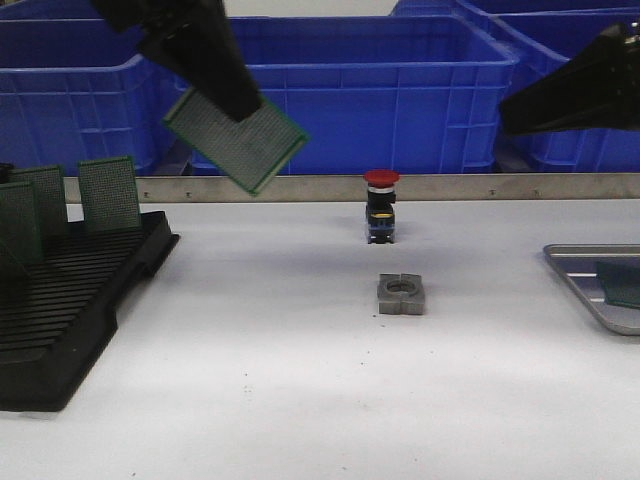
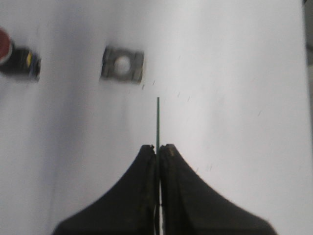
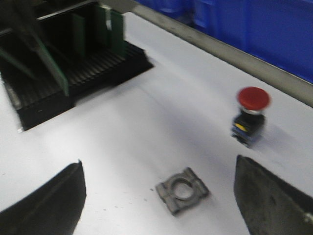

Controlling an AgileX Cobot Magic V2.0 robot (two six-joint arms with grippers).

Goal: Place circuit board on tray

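Note:
My left gripper (image 1: 232, 105) is shut on a green circuit board (image 1: 238, 140) and holds it tilted, high above the table's left-middle. In the left wrist view the board (image 2: 158, 122) shows edge-on as a thin green line between the closed fingers (image 2: 146, 176). The grey metal tray (image 1: 590, 275) lies at the right edge of the table, partly cut off, with a green board (image 1: 622, 284) lying in it. My right gripper (image 1: 505, 118) hangs high at the right, above the table; its fingers (image 3: 54, 200) stand wide apart and empty.
A black slotted rack (image 1: 70, 310) at the left holds several upright green boards (image 1: 108, 193). A red-capped push button (image 1: 381, 205) and a grey metal block with a hole (image 1: 402, 293) sit mid-table. Blue bins (image 1: 380, 90) line the back.

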